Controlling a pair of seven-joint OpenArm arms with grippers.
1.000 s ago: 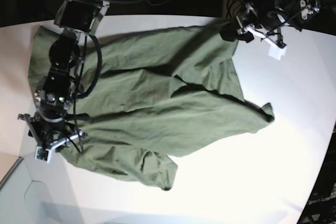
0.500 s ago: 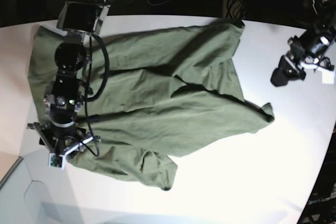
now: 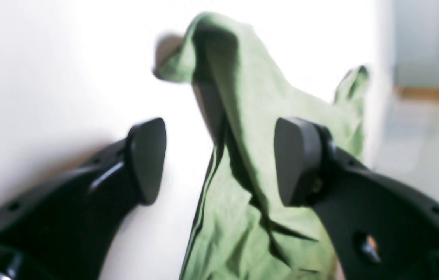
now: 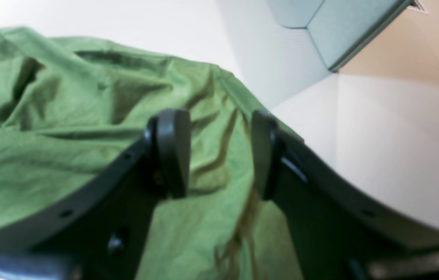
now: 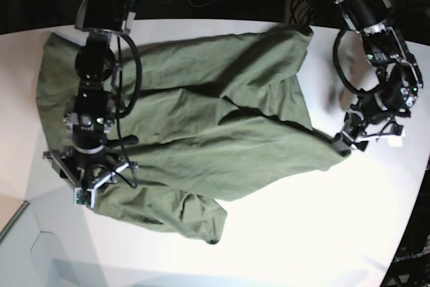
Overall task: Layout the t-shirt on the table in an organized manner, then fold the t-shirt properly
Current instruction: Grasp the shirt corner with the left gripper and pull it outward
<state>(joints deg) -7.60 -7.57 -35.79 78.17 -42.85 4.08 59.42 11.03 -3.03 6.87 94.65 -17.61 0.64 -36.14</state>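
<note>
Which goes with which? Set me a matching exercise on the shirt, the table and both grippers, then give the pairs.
1. t-shirt
2. table
3. left gripper
4. right gripper

A. smooth and white
B. open, over the shirt's edge on the base view's left
C. olive green, wrinkled
D. open, at the shirt's pointed corner on the base view's right

Pairs: 1-C, 2-A, 3-D, 4-B

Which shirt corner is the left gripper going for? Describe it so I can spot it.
On the white table, find the olive t-shirt and follow its edge to the base view's right. There a single pointed corner juts onto bare table, beside the open left gripper.
</note>
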